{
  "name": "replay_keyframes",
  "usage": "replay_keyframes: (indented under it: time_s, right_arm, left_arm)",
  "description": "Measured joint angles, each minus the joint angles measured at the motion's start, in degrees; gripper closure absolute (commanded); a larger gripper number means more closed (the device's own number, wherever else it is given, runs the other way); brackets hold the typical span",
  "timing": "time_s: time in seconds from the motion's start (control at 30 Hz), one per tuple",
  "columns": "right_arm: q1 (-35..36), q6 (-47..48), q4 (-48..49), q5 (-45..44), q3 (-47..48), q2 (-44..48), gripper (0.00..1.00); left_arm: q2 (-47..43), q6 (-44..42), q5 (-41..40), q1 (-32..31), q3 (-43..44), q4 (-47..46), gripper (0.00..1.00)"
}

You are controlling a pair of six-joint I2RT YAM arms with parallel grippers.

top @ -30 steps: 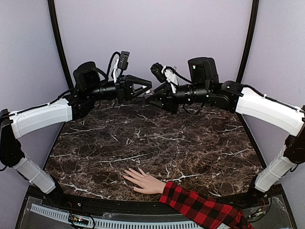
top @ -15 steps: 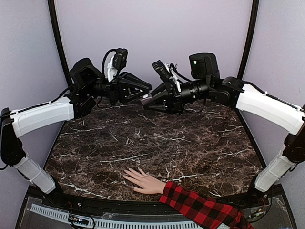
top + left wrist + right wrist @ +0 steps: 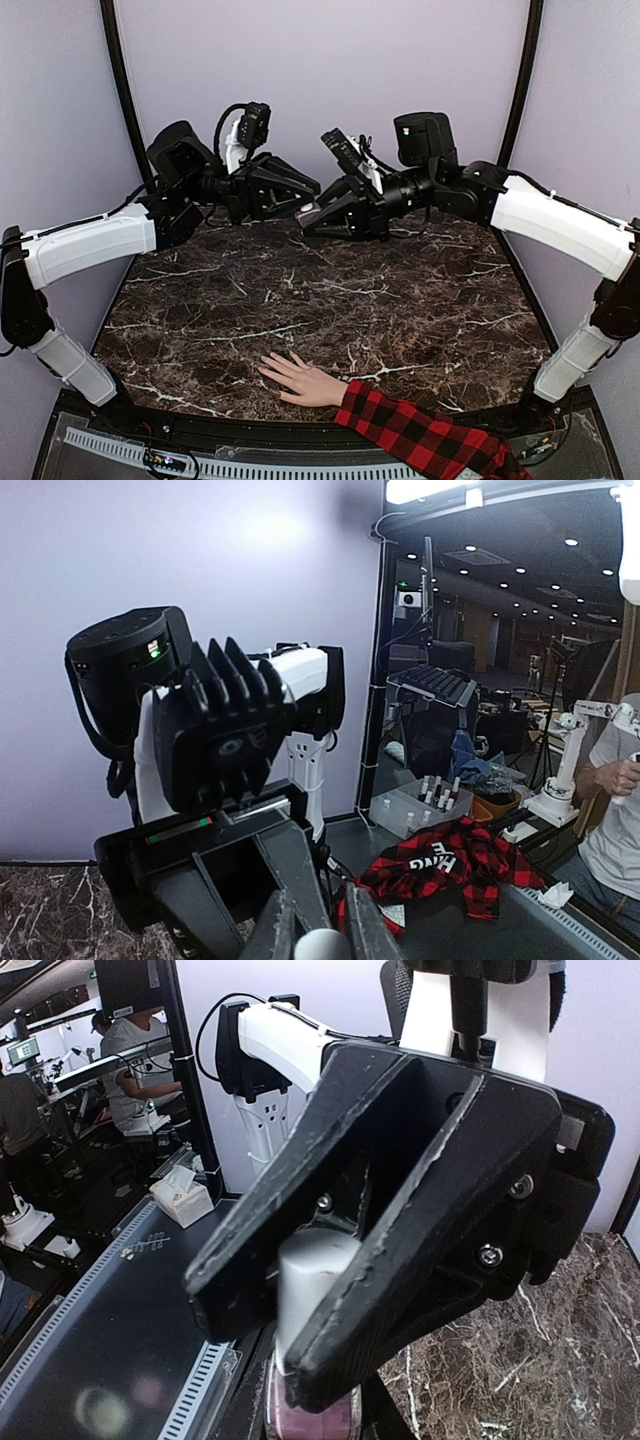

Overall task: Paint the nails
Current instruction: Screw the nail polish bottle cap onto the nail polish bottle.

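Note:
The pale hand (image 3: 300,378) with a red-and-black plaid sleeve (image 3: 420,432) lies flat at the table's near edge, fingers spread to the left. Its nails (image 3: 266,367) are too small to make out. Both grippers meet in mid-air above the table's back. My left gripper (image 3: 303,211) (image 3: 322,942) is shut on the white cap (image 3: 322,946) (image 3: 312,1270) of a small polish bottle. My right gripper (image 3: 316,218) (image 3: 312,1422) is shut on the bottle's pink glass body (image 3: 310,1422). The bottle shows as a pale spot (image 3: 309,214) between the tips.
The dark marble table (image 3: 330,300) lies well below both grippers. The purple back wall (image 3: 320,80) stands close behind them. Black frame posts (image 3: 120,90) rise at both sides. Both white forearms (image 3: 85,245) reach in from the table's sides.
The two grippers still meet tip to tip on the bottle. The left wrist has rolled, lifting its camera. Hand unmoved.

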State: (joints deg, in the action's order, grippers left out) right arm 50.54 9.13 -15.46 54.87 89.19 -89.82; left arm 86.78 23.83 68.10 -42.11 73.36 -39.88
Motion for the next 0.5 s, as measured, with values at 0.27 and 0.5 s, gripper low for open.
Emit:
replay_keyframes:
  time_s: [0.27,0.5]
  right_arm:
    - [0.04,1.36,3.96,-7.89,-3.08,0.94,1.00]
    - [0.09,0.70,5.57,-21.42,-4.35,1.36,1.00]
  left_arm:
    - [-2.29,0.26,-10.05,1.14,-2.69,4.98,0.48]
    - [-7.69,-2.38,-23.32,2.51,-4.13,11.63,0.49]
